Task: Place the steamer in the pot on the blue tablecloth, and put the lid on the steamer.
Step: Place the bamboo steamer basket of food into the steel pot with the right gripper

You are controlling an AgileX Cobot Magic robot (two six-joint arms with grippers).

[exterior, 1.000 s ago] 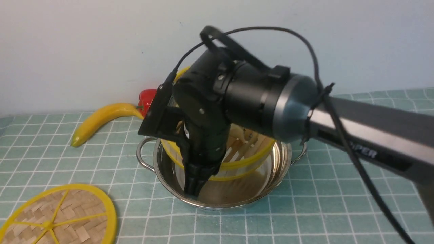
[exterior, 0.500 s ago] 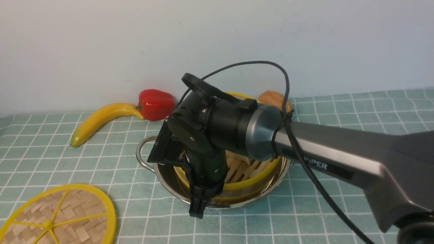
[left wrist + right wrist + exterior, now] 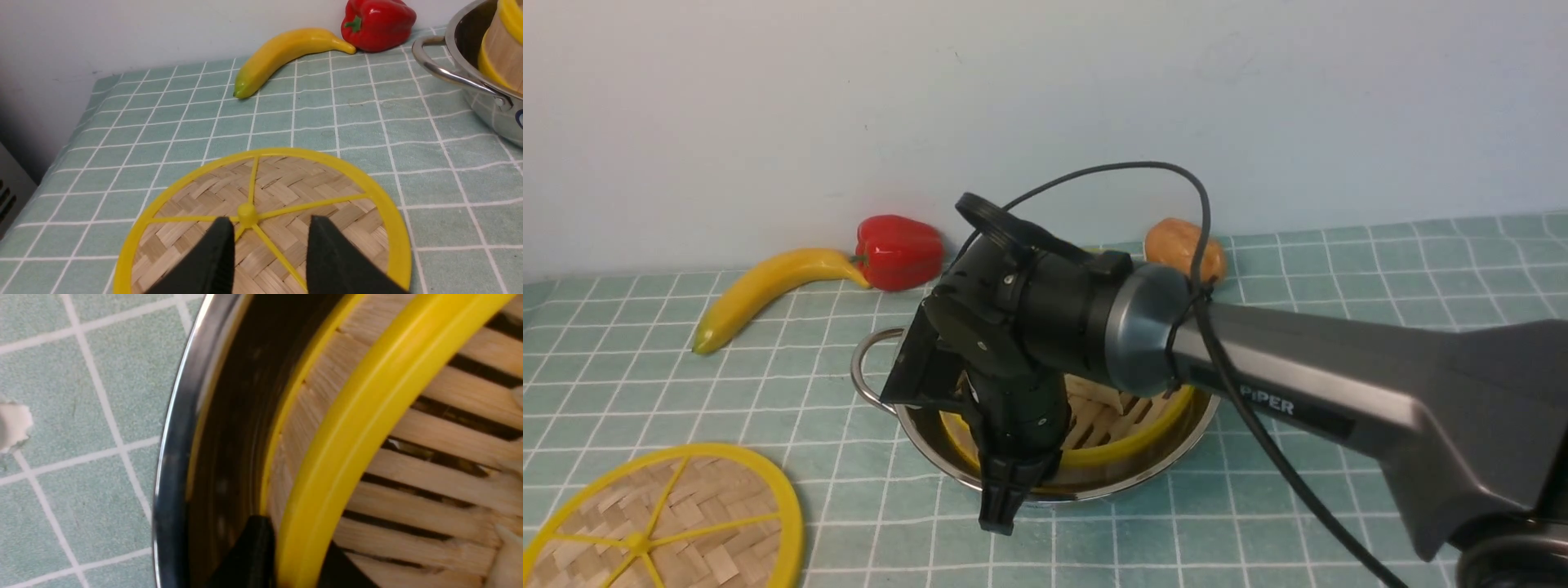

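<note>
right gripper [image 3: 294,563] straddles the rim of the steamer [image 3: 1127,439], which sits in the pot [image 3: 171,457]; clamped or loosened, cannot tell. left gripper [image 3: 269,245] hangs half open over the lid [image 3: 286,183] on the cloth [image 3: 327,114]. lid looks light, stiff, flat: likely best pinched at its hub.

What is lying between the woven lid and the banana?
Nothing: only bare blue tablecloth separates the lid from the banana, clearest in the left wrist view.

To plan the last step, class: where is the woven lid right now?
The lid lies flat on the tablecloth at the front view's lower left, left of the pot, beneath the left pincer.
</note>
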